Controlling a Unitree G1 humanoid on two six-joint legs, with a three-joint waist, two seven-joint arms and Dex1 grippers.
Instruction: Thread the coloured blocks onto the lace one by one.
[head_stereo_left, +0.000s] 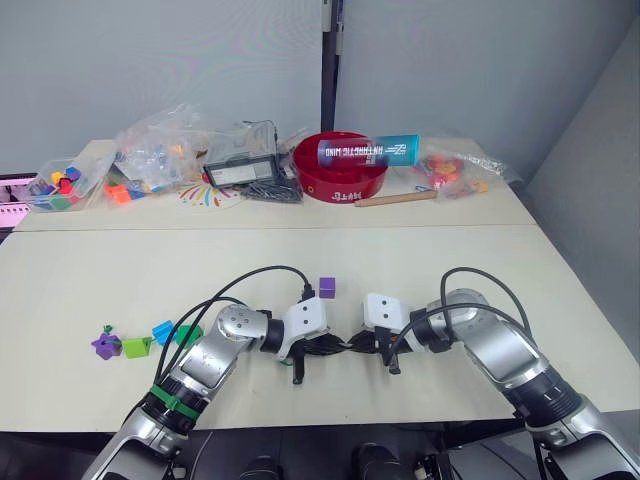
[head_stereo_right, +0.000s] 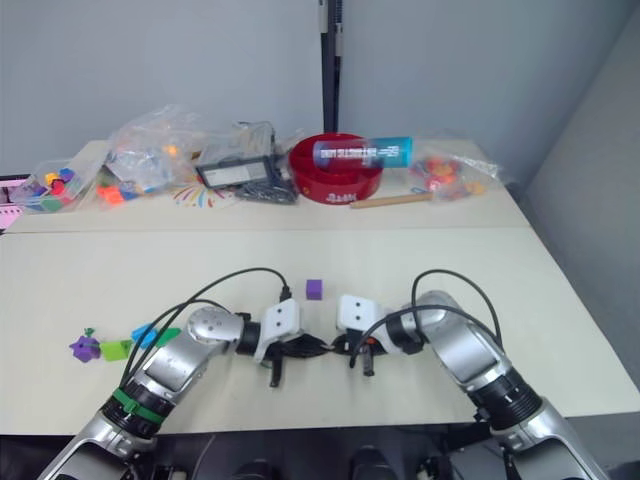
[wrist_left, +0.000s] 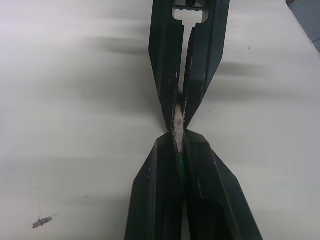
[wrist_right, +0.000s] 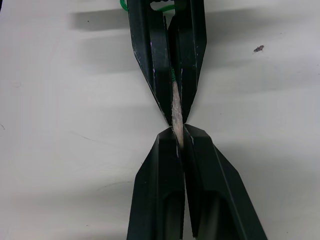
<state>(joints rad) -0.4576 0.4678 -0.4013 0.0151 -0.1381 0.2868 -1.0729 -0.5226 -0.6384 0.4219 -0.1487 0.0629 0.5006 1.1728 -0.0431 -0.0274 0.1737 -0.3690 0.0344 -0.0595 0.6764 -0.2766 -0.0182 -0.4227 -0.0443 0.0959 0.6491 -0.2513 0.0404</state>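
Lace (wrist_left: 180, 167) green, pale stiff tip (wrist_right: 176, 111) pinched between both grippers at near table centre. Left gripper (wrist_left: 178, 145) closed on lace; right gripper (wrist_right: 179, 134) closed on tip, fingertips meeting nose to nose. Both forearms angled inward, wrists low over table (head_stereo_left: 520, 290). Purple block (head_stereo_left: 327, 287) just behind grippers; other blocks (head_stereo_left: 135, 346) near left table edge. Cylinder (head_stereo_left: 365, 151) lying across red bowl (head_stereo_left: 340, 176), lettering legible.

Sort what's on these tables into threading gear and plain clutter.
Job:
- thin green lace with stiff pale tip, pinched between both grippers
- single small purple plastic cube
- cluster of purple, lime green, light blue and dark green small blocks

Clutter:
- red round bowl with blue can
- clear plastic bags of toy pieces
- wooden stick
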